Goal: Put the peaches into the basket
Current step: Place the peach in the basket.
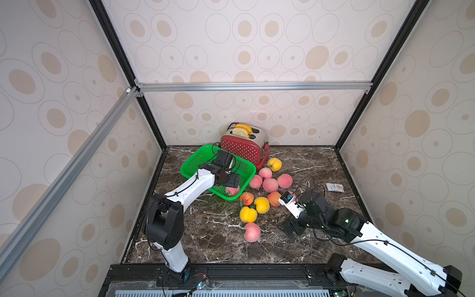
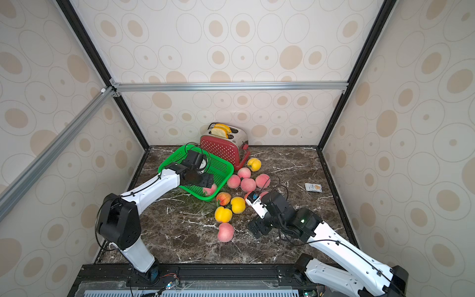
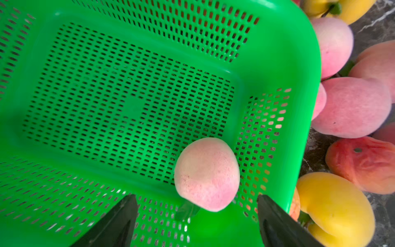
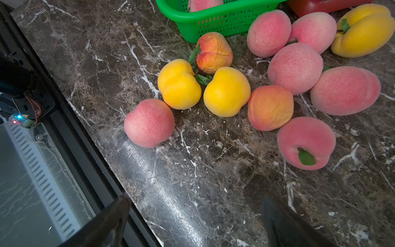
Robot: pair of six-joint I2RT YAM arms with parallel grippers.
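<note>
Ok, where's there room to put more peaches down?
Nearly the whole basket floor is bare; one pink peach sits in a corner. Crowded: the peaches clustered on the table beside the basket's rim.

A bright green basket [image 1: 196, 159] with perforated walls and floor is seen standing upright. One pink-and-cream peach [image 3: 207, 174] lies inside it, in a corner against the mesh wall. Eleven more peaches [image 4: 295, 68] are scattered outside the basket, beside that corner: six pink, three yellow, two orange-red. One orange-red peach [image 4: 214, 52] lies just beside the basket wall.
</note>
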